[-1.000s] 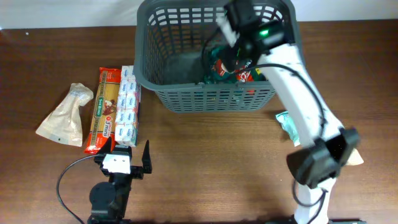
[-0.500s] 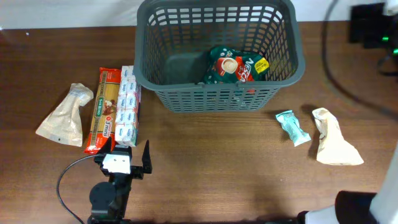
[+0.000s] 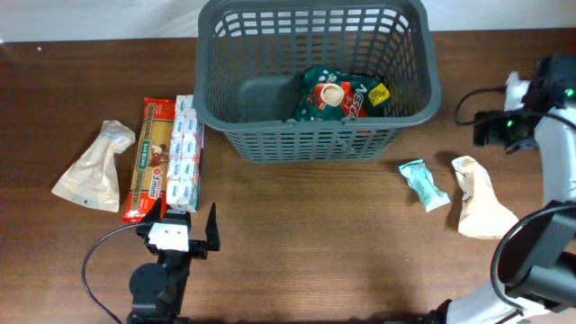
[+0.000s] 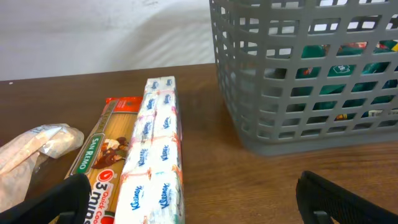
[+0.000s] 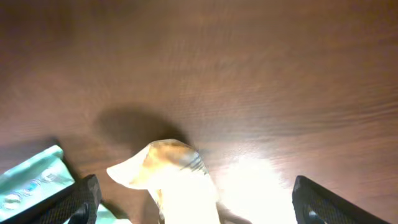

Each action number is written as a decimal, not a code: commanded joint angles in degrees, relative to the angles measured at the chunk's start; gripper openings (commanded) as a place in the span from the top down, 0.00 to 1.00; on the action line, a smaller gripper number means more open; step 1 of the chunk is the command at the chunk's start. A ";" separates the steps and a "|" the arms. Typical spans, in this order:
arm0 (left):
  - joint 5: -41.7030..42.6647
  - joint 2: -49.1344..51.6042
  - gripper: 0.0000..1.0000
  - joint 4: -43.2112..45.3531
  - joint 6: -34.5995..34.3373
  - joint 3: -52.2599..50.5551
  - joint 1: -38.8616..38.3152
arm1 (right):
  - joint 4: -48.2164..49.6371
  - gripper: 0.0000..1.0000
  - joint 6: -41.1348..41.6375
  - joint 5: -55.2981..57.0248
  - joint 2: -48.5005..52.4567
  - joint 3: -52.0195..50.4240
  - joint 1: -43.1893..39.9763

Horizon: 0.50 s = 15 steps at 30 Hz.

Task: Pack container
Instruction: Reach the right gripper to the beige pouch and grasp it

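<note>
Basket (image 3: 306, 139) sits at the far middle of the table (image 3: 297, 234). One green coffee packet (image 3: 337, 97) lies inside it, toward its right half; the rest of its floor is bare.

Right gripper (image 5: 194, 180): jaws spread wide, nothing held. It hangs over the table right of the basket, and its camera looks down on the beige pouch (image 5: 168, 168), with the teal packet (image 5: 31, 180) just beside it at the frame's left edge.

Left gripper (image 4: 191, 180): jaws wide, empty, low at the near edge. Ahead of it lie the tissue packs (image 4: 155, 155), touching the pasta packet (image 4: 102, 162), and a pale pouch (image 4: 31, 149) further left.

Step in hand, as I read it: one item is packed and the right arm is lining up for another pick, probably the beige pouch.

Next move calls for lowering the open jaws around the pouch's narrow neck, closing gently on the soft bag, then lifting it clear of the basket rim.
</note>
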 commanded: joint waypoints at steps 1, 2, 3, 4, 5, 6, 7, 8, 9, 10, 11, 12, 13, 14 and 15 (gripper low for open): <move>0.37 -0.33 0.01 0.09 -0.55 -0.37 0.26 | 0.92 0.05 -2.05 1.14 2.10 -4.13 0.22; 0.37 -0.33 0.01 0.09 -0.55 -0.37 0.26 | 1.07 0.05 -2.03 2.19 2.62 -5.20 0.22; 0.37 -0.33 0.01 0.07 -0.55 -0.37 0.26 | 0.96 0.05 -2.03 2.80 2.89 -5.95 0.17; 0.37 -0.33 0.01 0.07 -0.55 -0.37 0.26 | 0.90 0.06 -2.01 3.37 3.43 -6.84 0.20; 0.37 -0.33 0.01 0.09 -0.55 -0.37 0.26 | 0.74 0.06 -2.01 3.37 3.67 -7.34 0.20; 0.37 -0.33 0.01 0.07 -0.55 -0.37 0.26 | 0.70 0.07 -2.01 3.37 4.20 -8.00 0.20; 0.37 -0.33 0.01 0.07 -0.55 -0.37 0.26 | 0.50 0.09 -1.99 3.37 4.48 -8.44 0.20; 0.37 -0.33 0.01 0.07 -0.55 -0.37 0.26 | 0.52 0.11 -1.99 3.41 4.79 -9.09 0.20; 0.37 -0.33 0.01 0.09 -0.55 -0.37 0.26 | 0.66 0.12 -2.01 3.41 4.94 -9.64 0.20; 0.37 -0.33 0.01 0.09 -0.55 -0.37 0.26 | 0.85 0.13 -1.99 3.41 5.09 -10.29 0.20; 0.37 -0.33 0.01 0.09 -0.55 -0.37 0.26 | 1.05 0.15 -1.99 3.43 5.33 -10.84 0.20; 0.37 -0.33 0.01 0.07 -0.55 -0.37 0.26 | 1.66 0.22 -1.60 3.41 5.79 -11.45 0.20; 0.37 -0.33 0.01 0.09 -0.55 -0.37 0.26 | 2.23 0.27 -1.36 3.37 6.08 -11.74 0.20; 0.37 -0.33 0.01 0.09 -0.55 -0.37 0.26 | 2.58 0.31 -0.87 3.41 6.36 -11.91 0.20; 0.37 -0.33 0.01 0.09 -0.55 -0.37 0.26 | 2.91 0.34 -0.26 3.52 6.82 -12.17 0.20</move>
